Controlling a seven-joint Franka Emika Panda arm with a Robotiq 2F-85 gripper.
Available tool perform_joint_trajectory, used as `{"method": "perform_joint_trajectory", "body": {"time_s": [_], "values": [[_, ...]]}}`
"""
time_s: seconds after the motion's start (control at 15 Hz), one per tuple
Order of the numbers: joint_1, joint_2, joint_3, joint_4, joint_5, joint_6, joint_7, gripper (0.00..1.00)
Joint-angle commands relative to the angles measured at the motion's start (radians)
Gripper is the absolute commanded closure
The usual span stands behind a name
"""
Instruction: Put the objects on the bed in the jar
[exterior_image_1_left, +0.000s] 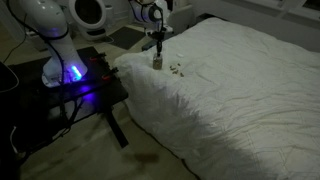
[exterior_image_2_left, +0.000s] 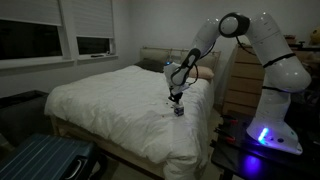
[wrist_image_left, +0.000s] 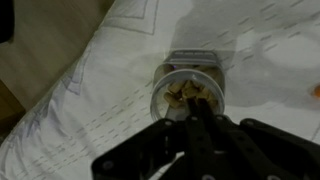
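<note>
In the wrist view the gripper (wrist_image_left: 196, 110) has its fingers pressed together, and the jar (wrist_image_left: 190, 80) is just under them, its mouth at 12 o'clock from the tips. The jar stands upright on the bed (exterior_image_1_left: 250, 90); some objects (exterior_image_1_left: 176, 69) lie near it at 4 o'clock.

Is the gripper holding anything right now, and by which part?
Cannot tell. The gripper is shut above the jar; anything tiny pinched between the jaws is hidden.

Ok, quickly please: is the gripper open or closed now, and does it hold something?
Gripper: closed, just above the mouth of the jar; whether it holds anything cannot be told.
</note>
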Motion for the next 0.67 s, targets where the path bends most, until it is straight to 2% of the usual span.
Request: {"method": "perform_joint_trajectory", "body": {"time_s": [0.0, 0.6], "values": [[-0.001, -0.009, -0.004, 0.000, 0.008, -0.005, -0.026, 1.00], [-0.020, -0.075, 0.001, -0.002, 0.025, -0.052, -0.049, 1.00]]}}
